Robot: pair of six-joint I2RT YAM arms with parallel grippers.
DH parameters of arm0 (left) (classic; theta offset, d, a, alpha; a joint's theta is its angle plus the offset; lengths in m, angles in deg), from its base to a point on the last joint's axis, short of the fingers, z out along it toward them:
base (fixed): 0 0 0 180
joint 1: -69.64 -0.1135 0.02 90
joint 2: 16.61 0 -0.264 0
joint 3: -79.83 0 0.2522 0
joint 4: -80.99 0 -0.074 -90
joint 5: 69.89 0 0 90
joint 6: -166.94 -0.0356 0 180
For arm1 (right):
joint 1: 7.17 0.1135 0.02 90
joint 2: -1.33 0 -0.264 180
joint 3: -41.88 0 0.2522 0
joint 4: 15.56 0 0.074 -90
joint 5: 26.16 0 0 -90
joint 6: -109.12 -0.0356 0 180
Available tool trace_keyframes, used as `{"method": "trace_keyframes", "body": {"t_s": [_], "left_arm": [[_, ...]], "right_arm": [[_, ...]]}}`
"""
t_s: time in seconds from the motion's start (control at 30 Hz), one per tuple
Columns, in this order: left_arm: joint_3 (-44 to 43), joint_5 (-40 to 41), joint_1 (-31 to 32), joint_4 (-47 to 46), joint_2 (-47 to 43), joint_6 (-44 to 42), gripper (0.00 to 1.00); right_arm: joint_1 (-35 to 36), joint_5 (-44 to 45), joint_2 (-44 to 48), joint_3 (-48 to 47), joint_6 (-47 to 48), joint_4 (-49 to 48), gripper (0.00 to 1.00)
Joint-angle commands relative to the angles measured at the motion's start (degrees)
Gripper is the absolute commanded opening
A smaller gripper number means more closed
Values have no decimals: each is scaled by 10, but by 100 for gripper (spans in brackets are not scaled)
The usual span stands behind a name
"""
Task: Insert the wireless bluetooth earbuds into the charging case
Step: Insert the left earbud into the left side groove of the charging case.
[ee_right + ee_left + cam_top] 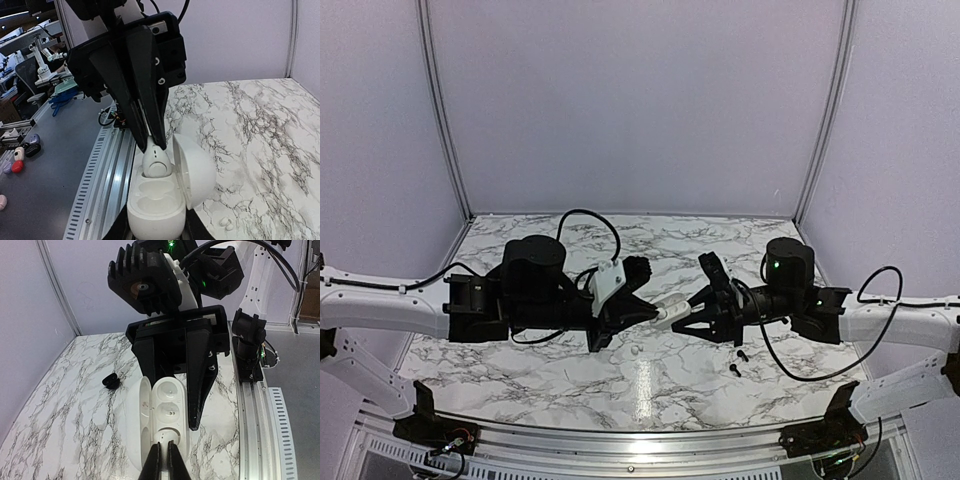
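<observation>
The white charging case [670,312] is held above the table with its lid open. My right gripper [688,316] is shut on its body, which fills the bottom of the right wrist view [155,210]; the lid [196,170] swings to the right. My left gripper [164,456] is shut on a white earbud [169,436], whose head sits in the case's [169,402] end socket. The same earbud [158,162] shows between the left fingers [150,120]. The other two sockets look empty. A second white earbud [633,352] lies on the table below.
Two black earbuds [741,355] [735,371] lie on the marble table [570,370] near my right arm; a black one also shows in the left wrist view [111,382]. The loose white earbud shows in the right wrist view [226,223]. White walls enclose the table [640,120].
</observation>
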Motion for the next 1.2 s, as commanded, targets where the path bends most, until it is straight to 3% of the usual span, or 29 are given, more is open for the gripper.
{"method": "trace_keyframes", "body": {"t_s": [0.0,1.17], "left_arm": [[11,-6,4,11,-11,5,0],[-36,-13,20,69,43,-6,3]], "right_arm": [[2,0,17,-10,-13,-37,0],[2,-4,3,-18,-14,-37,0]]}}
